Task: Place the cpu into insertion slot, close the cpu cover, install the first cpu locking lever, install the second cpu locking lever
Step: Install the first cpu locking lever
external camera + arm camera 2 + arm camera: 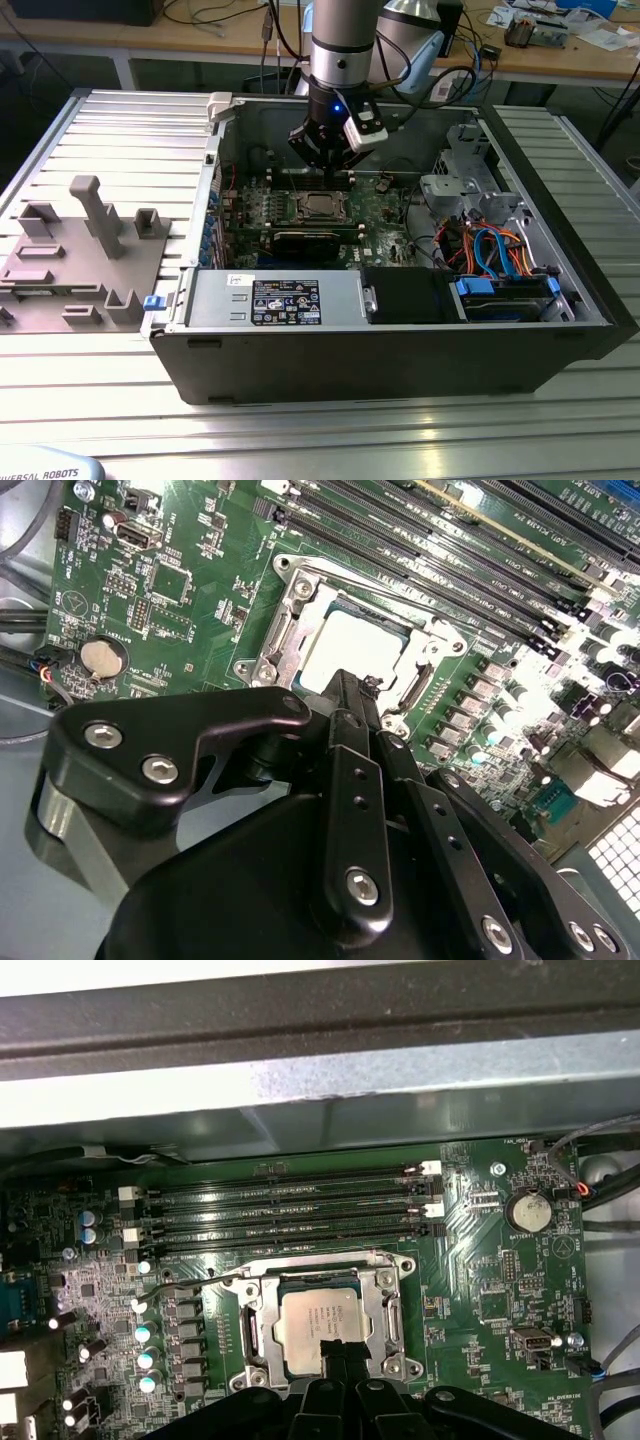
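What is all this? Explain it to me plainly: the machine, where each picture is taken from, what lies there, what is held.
One robot arm reaches down into an open computer case that stands on a ribbed metal table. The exterior view looks on from off the arm; both wrist views come from cameras riding on the arm, looking past its black gripper at the green circuit board. In the first wrist view the cpu, a silver-grey square, already sits in the insertion slot, and the cpu cover, a thin metal frame, lies around it. The gripper is shut, holds nothing visible, and its tip is in the air above the cpu. Long black memory slots run beside the socket. On the exterior view's left a grey moulded tray lies on the table.
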{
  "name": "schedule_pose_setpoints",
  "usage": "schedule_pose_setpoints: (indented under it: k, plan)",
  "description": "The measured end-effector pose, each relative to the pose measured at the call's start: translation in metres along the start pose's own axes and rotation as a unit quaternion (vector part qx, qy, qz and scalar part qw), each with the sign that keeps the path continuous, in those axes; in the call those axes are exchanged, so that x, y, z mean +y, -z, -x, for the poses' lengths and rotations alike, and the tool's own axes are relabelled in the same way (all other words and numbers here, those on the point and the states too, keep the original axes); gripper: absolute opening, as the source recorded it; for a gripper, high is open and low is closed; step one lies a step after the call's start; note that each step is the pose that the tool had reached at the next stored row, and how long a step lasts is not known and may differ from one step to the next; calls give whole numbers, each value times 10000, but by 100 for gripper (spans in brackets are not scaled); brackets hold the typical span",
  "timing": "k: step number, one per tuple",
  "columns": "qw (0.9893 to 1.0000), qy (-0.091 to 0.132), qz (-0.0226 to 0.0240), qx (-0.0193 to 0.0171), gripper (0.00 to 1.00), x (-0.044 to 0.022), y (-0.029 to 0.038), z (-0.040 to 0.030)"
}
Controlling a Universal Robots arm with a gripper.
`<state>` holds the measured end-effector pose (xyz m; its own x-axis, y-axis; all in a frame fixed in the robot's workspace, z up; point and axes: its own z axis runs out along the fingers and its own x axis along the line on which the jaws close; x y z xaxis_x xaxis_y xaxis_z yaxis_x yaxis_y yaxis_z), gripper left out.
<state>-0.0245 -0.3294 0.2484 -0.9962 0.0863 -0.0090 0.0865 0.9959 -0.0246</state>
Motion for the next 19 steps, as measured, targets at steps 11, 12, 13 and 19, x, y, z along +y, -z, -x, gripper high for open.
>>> schedule_pose_setpoints:
  k: [11, 12, 13, 19]
  plan:
    - [10000, 42, 0, -1, 11, -1, 0, 0]
    - [10000, 47, 0, -1, 11, -1, 0, 0]
    - [10000, 50, 0, -1, 11, -1, 0, 0]
    - [9999, 104, 30, -1, 11, -1, 0, 0]
